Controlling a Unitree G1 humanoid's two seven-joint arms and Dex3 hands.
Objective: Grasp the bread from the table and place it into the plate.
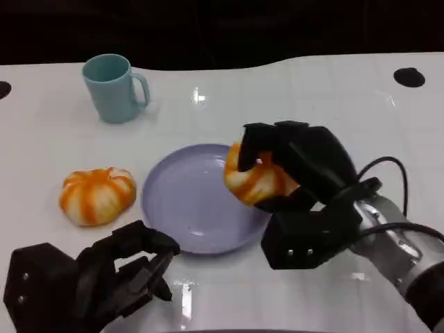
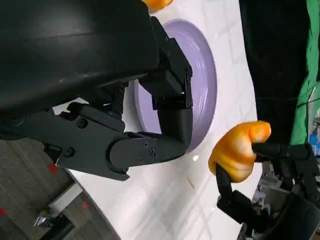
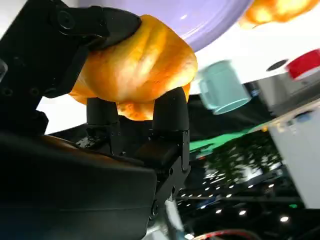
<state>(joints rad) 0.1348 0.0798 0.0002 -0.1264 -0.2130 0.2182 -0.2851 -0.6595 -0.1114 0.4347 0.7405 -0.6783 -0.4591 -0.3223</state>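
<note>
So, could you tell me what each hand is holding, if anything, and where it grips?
The right hand grips a bread roll around its sides, above the plate's edge. The left hand holds nothing.

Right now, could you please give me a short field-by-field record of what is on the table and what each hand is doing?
held bread: orange and white, gripped by the right hand, raised over the plate's right rim
plate: lavender, mid-table, nothing in it
second bread: on the table left of the plate, untouched
mug: teal, upright, far left, handle to the right
left hand: low near the front edge, fingers curled, holding nothing
task state: bread lifted, not yet set in the plate
</note>
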